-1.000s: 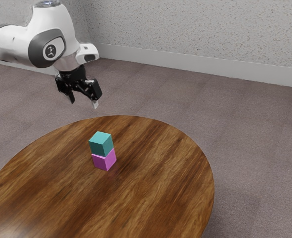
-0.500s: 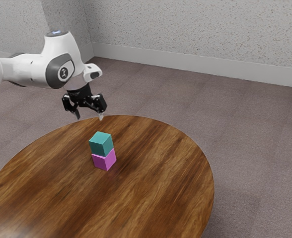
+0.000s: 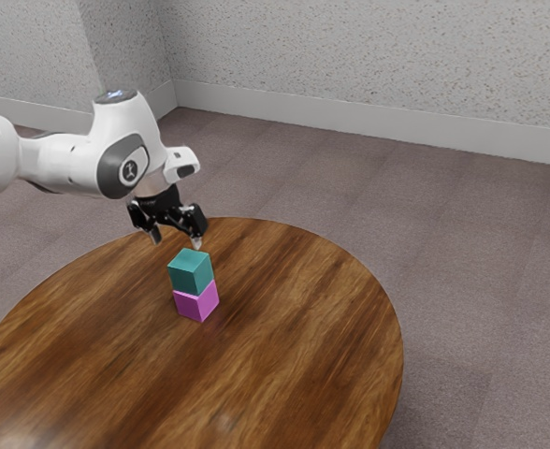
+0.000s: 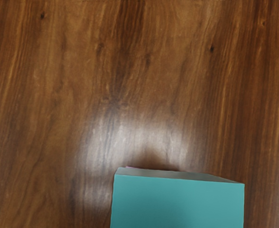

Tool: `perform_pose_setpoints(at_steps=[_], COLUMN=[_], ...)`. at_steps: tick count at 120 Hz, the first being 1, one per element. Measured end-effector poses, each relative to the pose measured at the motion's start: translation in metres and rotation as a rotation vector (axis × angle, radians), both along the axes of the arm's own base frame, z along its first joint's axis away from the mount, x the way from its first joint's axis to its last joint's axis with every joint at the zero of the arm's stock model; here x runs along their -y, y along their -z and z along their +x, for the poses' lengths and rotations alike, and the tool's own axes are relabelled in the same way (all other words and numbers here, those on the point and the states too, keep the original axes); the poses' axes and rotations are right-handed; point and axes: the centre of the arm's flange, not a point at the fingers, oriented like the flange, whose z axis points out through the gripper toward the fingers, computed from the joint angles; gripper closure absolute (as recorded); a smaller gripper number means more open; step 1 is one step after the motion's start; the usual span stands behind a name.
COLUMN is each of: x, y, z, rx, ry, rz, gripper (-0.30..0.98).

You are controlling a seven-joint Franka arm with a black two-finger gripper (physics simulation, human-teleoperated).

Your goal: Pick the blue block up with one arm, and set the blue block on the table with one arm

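My gripper (image 3: 176, 241) is open in the exterior view, its two fingers apart with nothing between them, just above the teal-blue block (image 3: 191, 271). That block rests on top of a magenta block (image 3: 197, 302), which stands on the round wooden table (image 3: 303, 346). From the wrist view, the blue block (image 4: 177, 202) appears large at the lower edge, close under my hand. A thin sliver of pink shows beside its far edge there.
The table's curved rim (image 3: 401, 351) bounds the surface toward the exterior view's right. Beyond it lie the carpeted floor (image 3: 481, 262) and a speckled wall (image 3: 378, 56).
My arm has come down and a little toward the exterior view's right, bringing the open gripper nearer the stack. Both blocks have stayed where they were.
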Motion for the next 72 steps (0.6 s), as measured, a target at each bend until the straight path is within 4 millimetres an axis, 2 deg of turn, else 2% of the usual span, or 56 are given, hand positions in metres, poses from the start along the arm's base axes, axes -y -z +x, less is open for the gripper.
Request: perform_pose_setpoints(at_steps=[34,55,72], x=[0.002,0.003,0.002], y=[0.016,0.041,0.049], z=[0.000,0.001,0.005], rx=[0.007,-0.019,-0.019], ry=[0.037,0.050,0.057], rz=[-0.005,-0.011,-0.013], gripper=[0.00,0.00,0.00])
